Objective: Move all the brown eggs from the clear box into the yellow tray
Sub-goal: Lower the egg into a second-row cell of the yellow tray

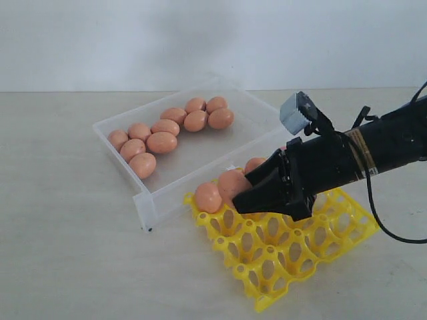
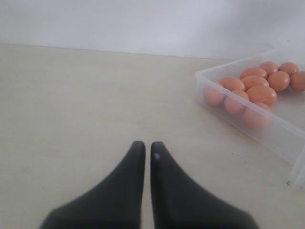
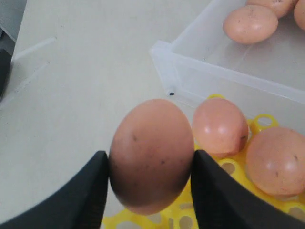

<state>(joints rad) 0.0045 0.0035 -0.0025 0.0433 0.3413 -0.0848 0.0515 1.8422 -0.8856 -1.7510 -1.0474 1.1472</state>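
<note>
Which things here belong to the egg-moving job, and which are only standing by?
Belong to the job:
- brown eggs
- clear box
- yellow tray
- right gripper, holding one egg at the tray

Standing by:
- left gripper, shut, over the table
- wall

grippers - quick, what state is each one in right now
Left gripper: closed, holding nothing.
Right gripper: closed on a brown egg.

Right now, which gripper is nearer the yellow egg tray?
Right. The right gripper hangs over the yellow egg tray, holding a brown egg; the left gripper sits over the table, short of the clear box.
</note>
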